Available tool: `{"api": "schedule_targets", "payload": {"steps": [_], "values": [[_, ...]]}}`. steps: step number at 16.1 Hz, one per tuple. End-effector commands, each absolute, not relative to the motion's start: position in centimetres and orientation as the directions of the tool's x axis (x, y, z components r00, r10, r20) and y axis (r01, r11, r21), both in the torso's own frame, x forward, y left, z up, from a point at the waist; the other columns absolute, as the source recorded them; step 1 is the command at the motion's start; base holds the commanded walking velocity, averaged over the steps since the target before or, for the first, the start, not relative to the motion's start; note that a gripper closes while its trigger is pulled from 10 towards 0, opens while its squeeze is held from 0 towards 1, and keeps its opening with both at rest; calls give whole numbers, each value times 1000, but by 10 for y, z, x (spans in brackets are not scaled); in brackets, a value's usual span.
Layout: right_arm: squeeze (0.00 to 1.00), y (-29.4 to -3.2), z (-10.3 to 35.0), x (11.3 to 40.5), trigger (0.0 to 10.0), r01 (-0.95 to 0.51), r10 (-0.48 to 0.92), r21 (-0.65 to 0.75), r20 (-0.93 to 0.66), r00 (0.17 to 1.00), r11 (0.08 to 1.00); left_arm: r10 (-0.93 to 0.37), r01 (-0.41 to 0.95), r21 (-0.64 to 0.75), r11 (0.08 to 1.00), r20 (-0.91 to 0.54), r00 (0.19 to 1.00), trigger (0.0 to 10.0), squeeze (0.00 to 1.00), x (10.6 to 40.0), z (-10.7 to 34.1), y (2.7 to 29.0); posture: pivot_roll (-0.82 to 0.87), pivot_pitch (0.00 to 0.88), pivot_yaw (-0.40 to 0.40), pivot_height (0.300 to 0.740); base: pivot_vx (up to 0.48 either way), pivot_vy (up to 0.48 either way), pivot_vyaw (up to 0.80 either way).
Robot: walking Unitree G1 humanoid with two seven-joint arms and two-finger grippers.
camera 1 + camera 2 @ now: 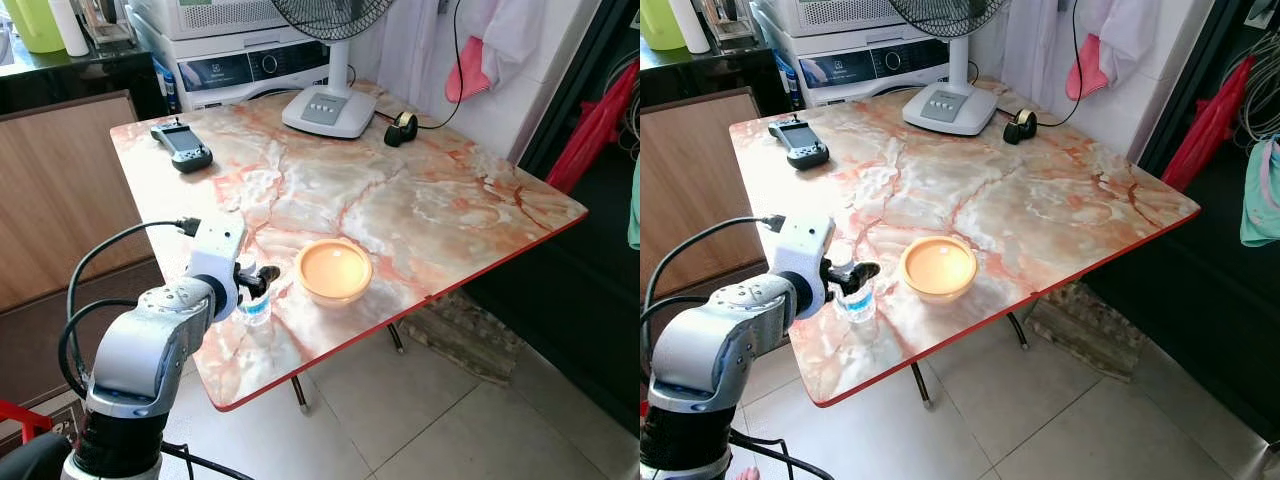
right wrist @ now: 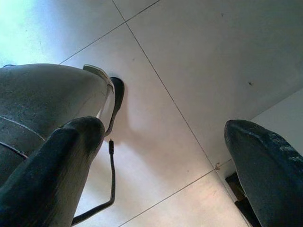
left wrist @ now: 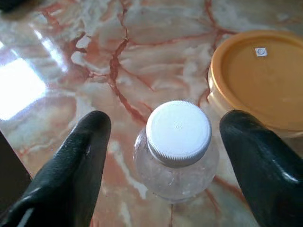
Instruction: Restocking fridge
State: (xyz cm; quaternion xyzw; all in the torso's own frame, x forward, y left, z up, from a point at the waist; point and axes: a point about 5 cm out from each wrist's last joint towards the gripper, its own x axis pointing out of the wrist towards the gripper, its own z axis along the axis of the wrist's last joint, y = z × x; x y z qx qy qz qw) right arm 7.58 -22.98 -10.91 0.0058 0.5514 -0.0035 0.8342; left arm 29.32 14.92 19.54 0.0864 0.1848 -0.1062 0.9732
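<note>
Daylight fills both eye views, bright and even; the worktop point(image 1: 400, 200) shines with soft pale reflections on its far half. Past its right edge the room drops into deep shade. Both are sharp, with no motion blur. In the left wrist view a white patch of glare point(image 3: 19, 87) burns out the marble, and the near black fingers point(image 3: 71, 175) are soft. The right wrist view shows floor point(image 2: 199, 61) washed bluish-white at one corner, fingers blurred.

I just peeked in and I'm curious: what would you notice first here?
First, the left pincer, open around a small water bottle with a white cap near the front edge of the marble table. Right beside the bottle sits a round orange-lidded container, and a white fan's base stands at the far side.
</note>
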Motion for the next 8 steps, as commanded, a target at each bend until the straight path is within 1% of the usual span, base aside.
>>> {"api": "schedule_targets", "payload": {"steps": [1,8], "values": [[0,-235,-109,72,10000,9,-8,-5,-926,378,1000,-170,236,139,962,-372,913,0,0,293,195,148,207,7,-84,740,0,0,0],[0,-234,-109,72,10000,8,-3,0,-927,376,1000,-169,237,141,961,-379,910,0,0,293,191,149,207,11,-85,740,0,0,0]]}}
